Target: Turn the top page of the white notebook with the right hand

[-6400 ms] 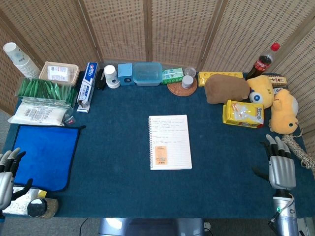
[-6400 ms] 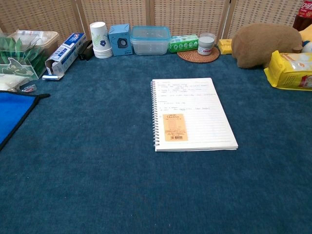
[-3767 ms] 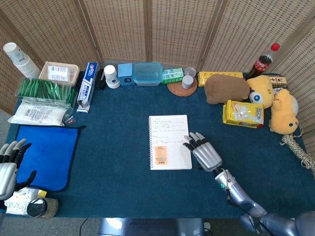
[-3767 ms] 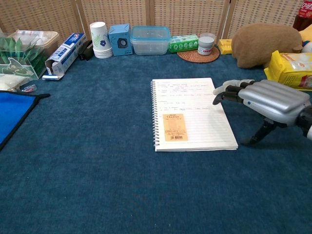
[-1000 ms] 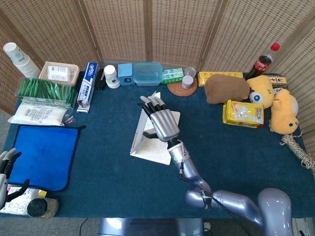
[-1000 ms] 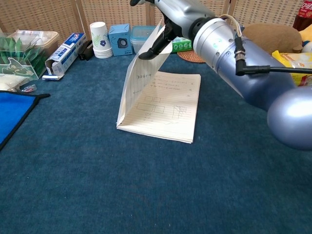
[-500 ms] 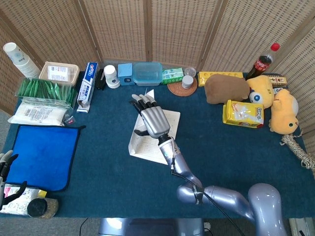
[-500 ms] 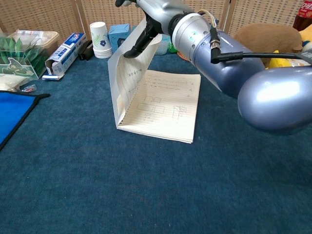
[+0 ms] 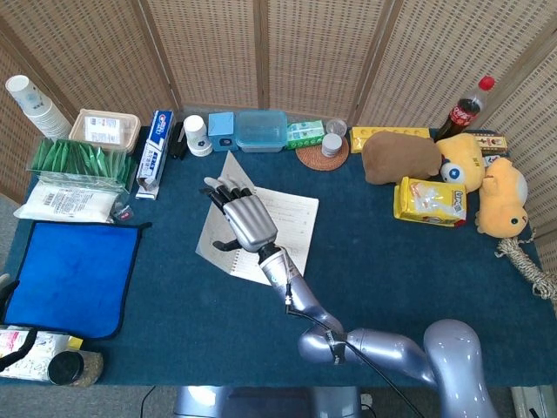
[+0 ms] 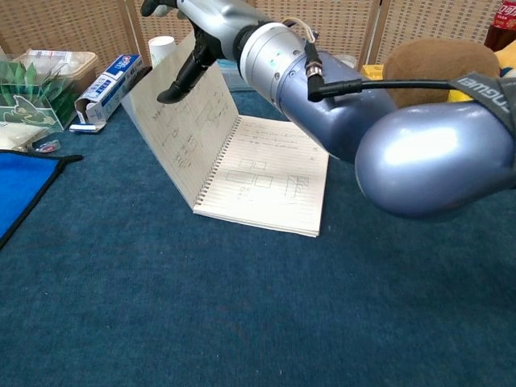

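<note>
The white notebook (image 9: 294, 218) lies open at the middle of the blue table, spiral edge to the left. Its top page (image 10: 181, 137) stands lifted and leans over to the left, past upright, with handwriting showing on its face. My right hand (image 9: 242, 219) is at the page's upper edge. The thumb (image 10: 181, 81) lies on the page's near face and the fingers reach behind it, but the hand is open and only pushes the page. The right forearm (image 10: 339, 89) fills the upper right of the chest view. Only a sliver of my left hand (image 9: 16, 340) shows at the bottom left corner.
Along the back edge stand a toothpaste box (image 9: 157, 150), a paper cup (image 9: 197, 135), a small blue box (image 9: 221, 131) and a clear container (image 9: 260, 131). A blue cloth (image 9: 74, 274) lies at the left. A brown plush (image 9: 399, 157), a yellow packet (image 9: 430, 201) and a cola bottle (image 9: 466, 109) sit at the right.
My right hand has pushed the page further left, from upright to leaning over the left side. The notebook has stayed skewed in place. The left hand has slid further out of view.
</note>
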You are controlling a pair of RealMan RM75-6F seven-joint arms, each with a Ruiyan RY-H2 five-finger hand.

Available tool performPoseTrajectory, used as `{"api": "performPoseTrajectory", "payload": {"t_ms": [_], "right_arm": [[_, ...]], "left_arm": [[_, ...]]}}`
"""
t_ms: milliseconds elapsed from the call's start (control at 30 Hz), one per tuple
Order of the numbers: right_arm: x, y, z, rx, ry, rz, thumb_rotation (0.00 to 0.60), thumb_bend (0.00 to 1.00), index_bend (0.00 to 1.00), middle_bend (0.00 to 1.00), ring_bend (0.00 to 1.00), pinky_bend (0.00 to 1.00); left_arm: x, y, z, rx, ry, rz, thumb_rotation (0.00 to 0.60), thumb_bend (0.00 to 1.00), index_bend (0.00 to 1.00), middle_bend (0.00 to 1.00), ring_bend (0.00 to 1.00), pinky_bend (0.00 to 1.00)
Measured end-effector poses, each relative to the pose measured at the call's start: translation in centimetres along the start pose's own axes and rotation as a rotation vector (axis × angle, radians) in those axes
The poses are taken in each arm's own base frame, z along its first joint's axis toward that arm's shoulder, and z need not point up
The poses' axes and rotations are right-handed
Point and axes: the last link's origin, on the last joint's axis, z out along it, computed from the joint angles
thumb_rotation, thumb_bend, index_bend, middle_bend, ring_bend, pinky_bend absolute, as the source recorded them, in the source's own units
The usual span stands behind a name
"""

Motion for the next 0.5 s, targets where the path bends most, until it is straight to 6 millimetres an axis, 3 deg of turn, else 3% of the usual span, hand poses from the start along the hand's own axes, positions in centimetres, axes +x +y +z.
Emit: {"api": "performPoseTrajectory", "payload": {"t_ms": [167,500], "right_arm": [[-0.2,0.4,-0.1,-0.004,-0.003,-0.02,0.6,0.09,0.15,0.15,0.12,0.13],[2.4,3.8,-1.8,-0.046,0.04,-0.069,0.6,0.09,0.15,0.15,0.12,0.13]], "left_arm": [[0.1,-0.2,-0.2,0.006,0.003,0.001,0.6,0.3,0.2,0.08,0.02,0.0],[-0.2,0.9,0.8,-0.042,-0.016,0.008,0.6,0.31,0.2,0.08,0.02,0.0]]}}
